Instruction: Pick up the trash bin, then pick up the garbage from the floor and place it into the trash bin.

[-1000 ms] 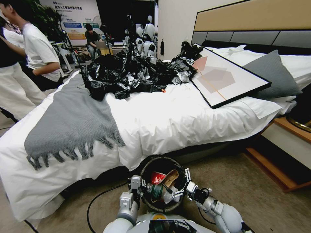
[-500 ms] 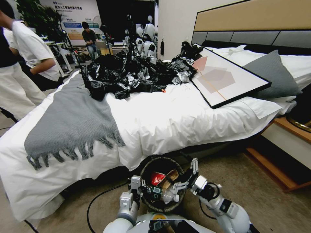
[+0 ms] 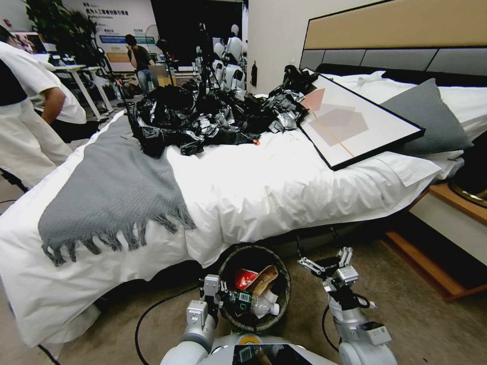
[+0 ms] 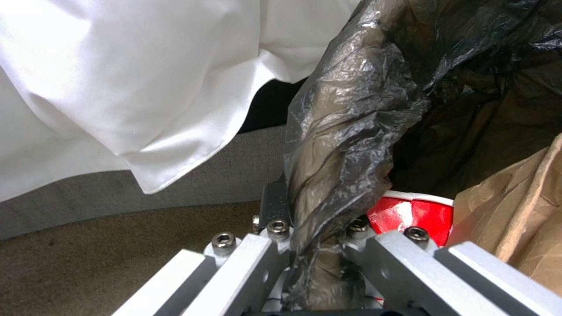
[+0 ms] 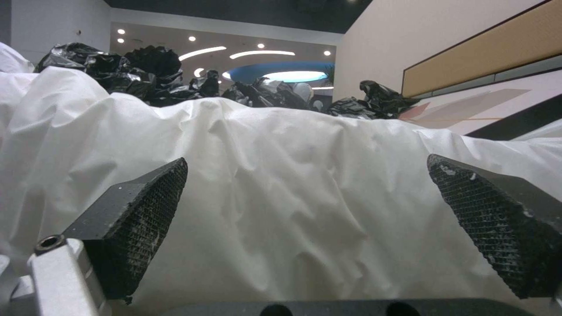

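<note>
The bed point(image 3: 284, 187) fills your view; the trash bin point(image 3: 229, 317) sits below it, rim pinched in your left claw point(image 4: 310, 245), garbage point(image 3: 253, 291) inside. Right claw point(image 3: 324, 261) hangs wide, empty beside it. Next, look for floor litter.

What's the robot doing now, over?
Left claw shut on bin rim. Right claw open, beside bin, facing bed. Bottle, trash inside bin. Nothing in the way.

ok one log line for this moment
left gripper: shut on trash bin rim | right gripper: open, empty, beside bin | bin contents: green bottle, red wrapper, cardboard scrap
</note>
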